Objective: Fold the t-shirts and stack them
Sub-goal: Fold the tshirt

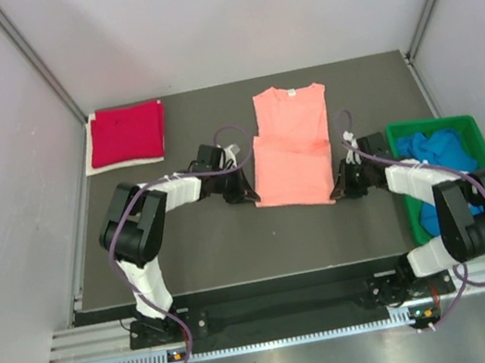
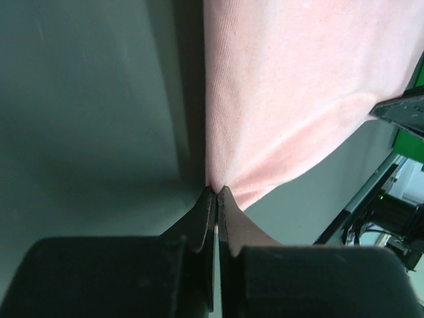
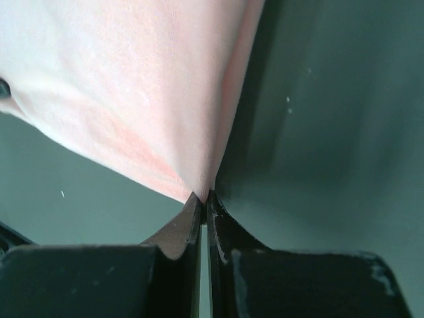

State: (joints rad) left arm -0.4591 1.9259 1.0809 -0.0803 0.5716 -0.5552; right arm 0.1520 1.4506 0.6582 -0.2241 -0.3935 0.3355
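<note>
The salmon-pink t-shirt (image 1: pixel 290 145) lies in the middle of the dark table, sleeves folded in, collar at the far end. My left gripper (image 1: pixel 252 198) is shut on its near left hem corner, and the pinched cloth (image 2: pixel 278 99) rises from the fingertips in the left wrist view. My right gripper (image 1: pixel 339 192) is shut on the near right hem corner, where the fabric (image 3: pixel 132 93) is drawn taut. A crimson-red t-shirt (image 1: pixel 127 133) lies folded at the far left corner. A bright blue t-shirt (image 1: pixel 440 156) is bunched in the green tray (image 1: pixel 475 123) at the right.
The red shirt rests on a white sheet (image 1: pixel 94 162) at the table's far left. Grey walls close in the table on both sides and at the back. The table's near edge runs along a metal rail (image 1: pixel 274 309) by the arm bases.
</note>
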